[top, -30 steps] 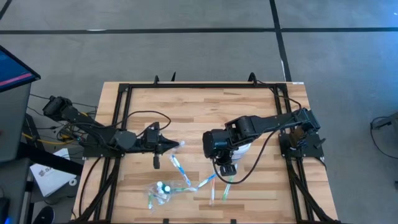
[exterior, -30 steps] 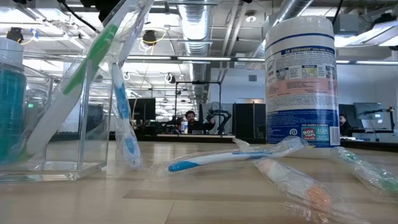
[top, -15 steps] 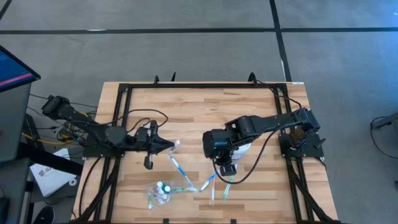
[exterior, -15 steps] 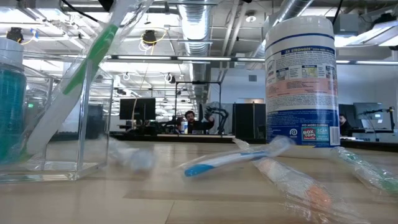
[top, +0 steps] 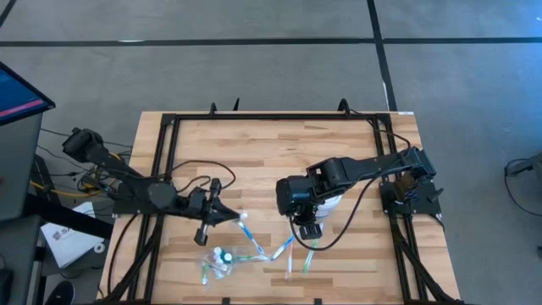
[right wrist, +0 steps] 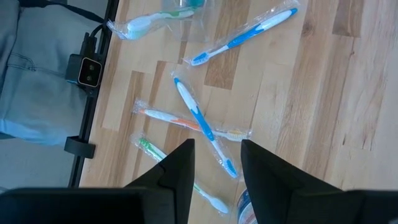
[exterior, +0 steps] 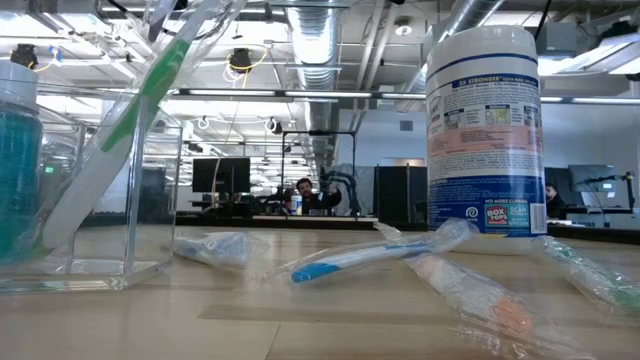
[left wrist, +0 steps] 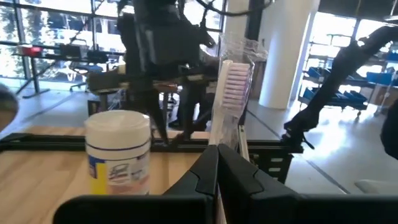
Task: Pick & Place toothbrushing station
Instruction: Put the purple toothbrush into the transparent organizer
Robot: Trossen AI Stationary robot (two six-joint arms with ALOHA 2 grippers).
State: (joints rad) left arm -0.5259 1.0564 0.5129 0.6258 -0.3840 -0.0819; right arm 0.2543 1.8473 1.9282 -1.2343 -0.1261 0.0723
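Your left gripper (top: 229,213) was clamped on a pale wrapped toothbrush with pink-white bristles (left wrist: 229,84), its head standing up beyond the fingers. A white wipes canister with a printed label (left wrist: 119,152) stood ahead of it. Your right gripper (top: 308,230) hung with fingers apart above loose wrapped blue, orange and green toothbrushes (right wrist: 200,119) on the wooden table (top: 279,148).

"BOX TOPS" badge on the wipes canister (exterior: 483,130) label
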